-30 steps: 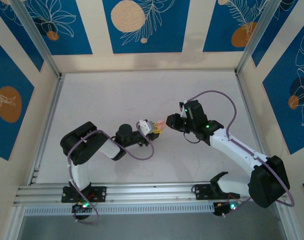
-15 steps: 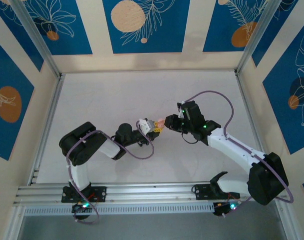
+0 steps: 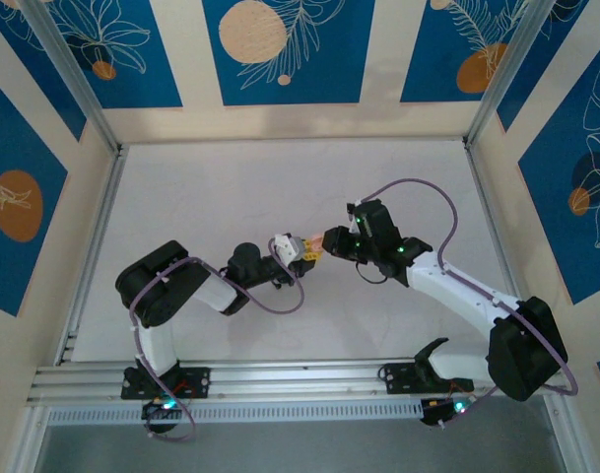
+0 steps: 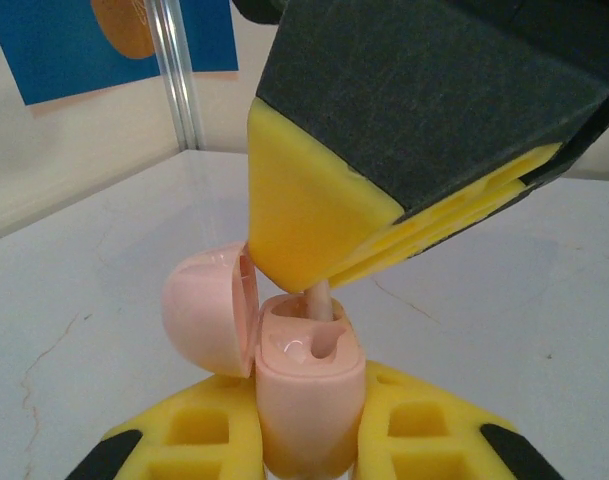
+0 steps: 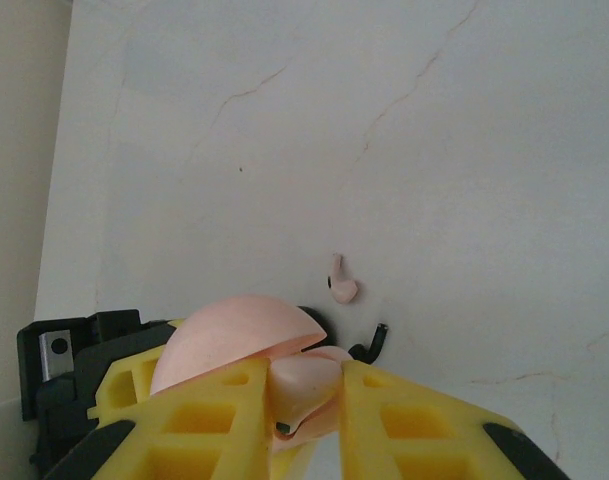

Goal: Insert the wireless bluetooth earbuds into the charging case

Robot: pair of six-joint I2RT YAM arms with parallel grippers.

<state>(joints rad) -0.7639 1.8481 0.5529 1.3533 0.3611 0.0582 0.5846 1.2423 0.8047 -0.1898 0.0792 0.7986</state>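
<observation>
The left tool (image 3: 301, 254) is clenched on the pink charging case (image 4: 309, 385), whose domed lid (image 4: 204, 315) is hinged open. The right tool (image 5: 302, 405) pinches 1 pink earbud (image 4: 320, 298), its stem just entering a socket and, I judge, not yet seated. A loose pink earbud (image 5: 341, 280) lies on the bench (image 5: 464, 150), so 2 pink buds remain. Case and buds look like smooth, glossy, rounded plastic. The bench is matte white with hairline cracks.

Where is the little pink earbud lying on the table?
In the right wrist view, the pink earbud lies on the white table just beyond the open pink case, near a small black piece.
</observation>
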